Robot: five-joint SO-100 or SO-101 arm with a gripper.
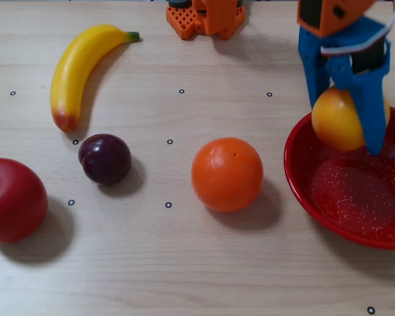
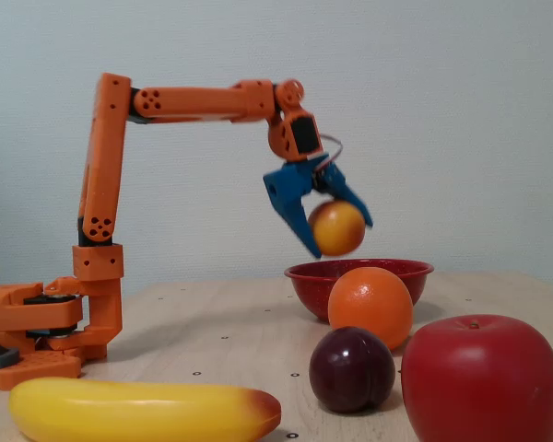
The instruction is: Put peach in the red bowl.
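Observation:
The peach (image 1: 337, 121), yellow-orange and round, hangs in the air with my blue gripper (image 1: 347, 125) shut on it. From above it sits over the back-left rim of the red bowl (image 1: 303, 187). In the side fixed view the peach (image 2: 337, 228) is a little above the red bowl (image 2: 304, 281), held by the gripper (image 2: 339, 239), whose fingers point down.
An orange (image 1: 227, 174) lies just left of the bowl, and a dark plum (image 1: 105, 158), a red apple (image 1: 13, 199) and a banana (image 1: 79, 66) lie further left. The arm's orange base (image 1: 204, 16) stands at the table's far edge.

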